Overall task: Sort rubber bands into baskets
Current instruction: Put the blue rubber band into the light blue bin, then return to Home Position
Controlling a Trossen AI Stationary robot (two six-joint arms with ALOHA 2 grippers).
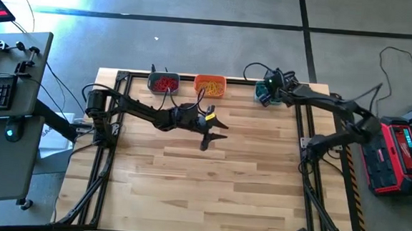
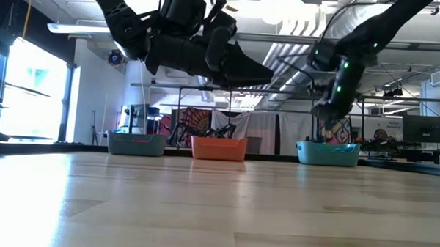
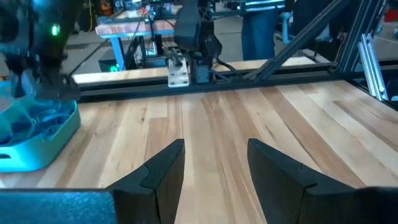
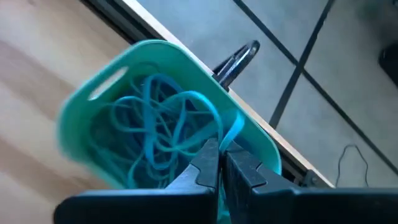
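We see the right gripper [image 4: 219, 163] poised over the teal basket [image 4: 134, 53] at the table's far right corner, fingers clenched on a blue rubber band [image 4: 231, 132] that trails into the tangle of blue bands [image 4: 152, 134] below. The left gripper [image 1: 215, 130] (fingers spread, empty) hangs above bare table [image 1: 187, 186], near the orange basket [image 1: 210, 86] and grey-blue basket [image 1: 163, 82].

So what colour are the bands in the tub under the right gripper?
Blue, the rubber bands in the teal-green tub; clearest in the right wrist view.
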